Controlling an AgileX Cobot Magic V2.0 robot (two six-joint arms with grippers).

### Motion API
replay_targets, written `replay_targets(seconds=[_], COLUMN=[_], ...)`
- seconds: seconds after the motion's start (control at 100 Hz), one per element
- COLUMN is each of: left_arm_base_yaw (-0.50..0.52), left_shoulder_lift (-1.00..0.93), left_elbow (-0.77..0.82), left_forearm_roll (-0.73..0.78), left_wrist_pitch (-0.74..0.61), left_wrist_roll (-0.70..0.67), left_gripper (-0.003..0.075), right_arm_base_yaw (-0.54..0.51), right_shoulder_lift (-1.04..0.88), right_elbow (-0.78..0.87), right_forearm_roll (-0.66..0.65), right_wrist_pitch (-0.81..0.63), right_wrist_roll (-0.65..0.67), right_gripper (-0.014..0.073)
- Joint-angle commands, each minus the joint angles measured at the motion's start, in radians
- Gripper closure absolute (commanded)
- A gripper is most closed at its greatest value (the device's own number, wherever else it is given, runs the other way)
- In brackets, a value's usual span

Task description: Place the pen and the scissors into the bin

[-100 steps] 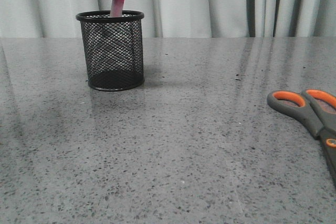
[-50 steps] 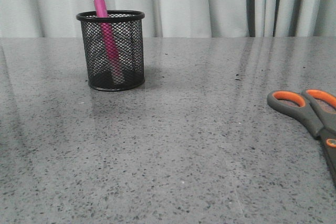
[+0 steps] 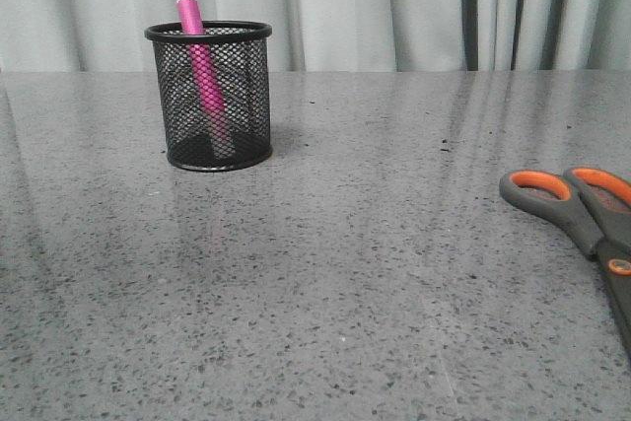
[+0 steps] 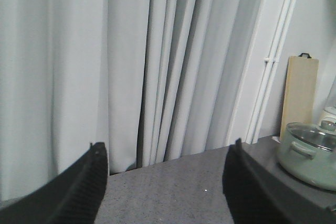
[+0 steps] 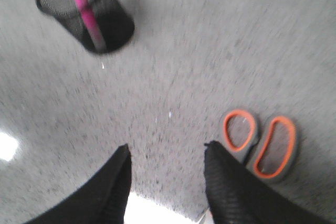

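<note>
The pen [image 3: 200, 66] stands leaning inside the mesh pencil cup [image 3: 210, 96] at the far left of the desk [image 3: 325, 273], so that half of the task appears done. The scissors [image 3: 582, 219] lie flat at the near right edge, well apart from the cup and untouched, and remain to be picked up and dropped in. The left gripper [image 4: 163, 182] faces the curtain [image 4: 131, 61] with jaws spread and empty; the right gripper [image 5: 165, 179] hangs over the desk near the orange-lined handles, jaws likewise spread and holding nothing.

A grey speckled stone-look tabletop [image 3: 375, 273] is backed by pale grey pleated curtains [image 3: 394, 7]. A pale green lidded pot [image 4: 310, 156] and a light wooden board [image 4: 300, 95] are seen beside a white wall [image 4: 320, 19].
</note>
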State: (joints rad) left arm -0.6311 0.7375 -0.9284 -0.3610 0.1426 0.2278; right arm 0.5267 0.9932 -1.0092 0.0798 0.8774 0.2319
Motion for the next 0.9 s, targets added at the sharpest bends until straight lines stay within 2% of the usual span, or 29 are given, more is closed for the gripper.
replay_targets(seconds=[0.0, 0.21, 0.34, 0.55, 0.75, 0.89], left_arm_base_yaw=[-0.006, -0.006, -0.006, -0.006, -0.006, -0.006], left_shoulder_lift=[-0.037, -0.077, -0.075, -0.075, -0.075, -0.075], left_elbow=[-0.023, -0.023, -0.023, -0.023, -0.023, -0.023], left_forearm_roll=[0.0, 0.002, 0.002, 0.002, -0.006, -0.039], left_wrist_pitch=[-0.016, 0.053, 0.053, 0.053, 0.054, 0.058], left_wrist_roll=[0.005, 0.005, 0.005, 0.005, 0.005, 0.005], left_gripper=[0.0293, 0.0293, 0.0293, 0.0293, 0.0293, 0.0293], right_arm_base_yaw=[0.027, 0.029, 0.029, 0.029, 0.023, 0.023], right_shoulder_lift=[0.065, 0.172, 0.199, 0.2, 0.202, 0.238], right_elbow=[-0.035, -0.033, 0.027, 0.168, 0.171, 0.171], right_forearm_roll=[-0.051, -0.055, -0.064, -0.068, -0.11, -0.167], right_wrist_pitch=[0.015, 0.163, 0.193, 0.062, -0.039, -0.031], right_wrist_roll=[0.07, 0.156, 0.234, 0.354, 0.435, 0.493], right_gripper=[0.03, 0.0162, 0.0137, 0.0138, 0.0138, 0.0138])
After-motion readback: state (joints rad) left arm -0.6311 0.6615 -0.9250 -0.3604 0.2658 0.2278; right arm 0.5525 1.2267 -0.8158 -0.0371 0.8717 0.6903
